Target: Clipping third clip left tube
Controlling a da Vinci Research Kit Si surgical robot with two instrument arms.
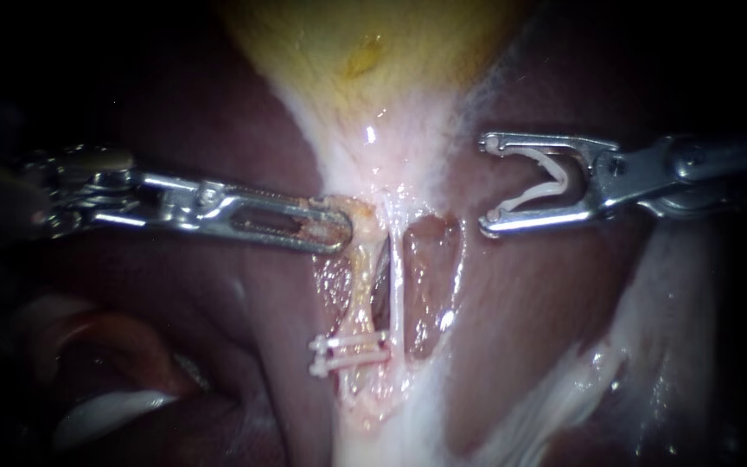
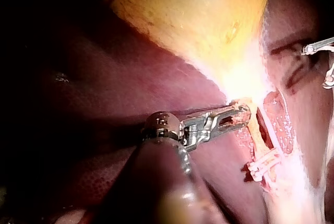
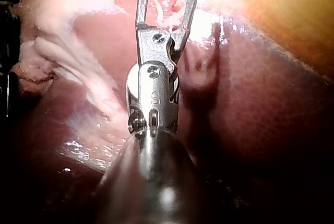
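Endoscope view shows both whole: left instrument (image 1: 339,227), hand clamped on the left tube's (image 1: 358,298) top above two seated clips (image 1: 347,355); right instrument (image 1: 488,186), hand spread wide, holding a loaded clip (image 1: 546,183) well apart.

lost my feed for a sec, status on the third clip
Left instrument jaws shut on tissue near left tube. Right instrument holds loaded clip, off the tube. Two clips on tube; path clear.
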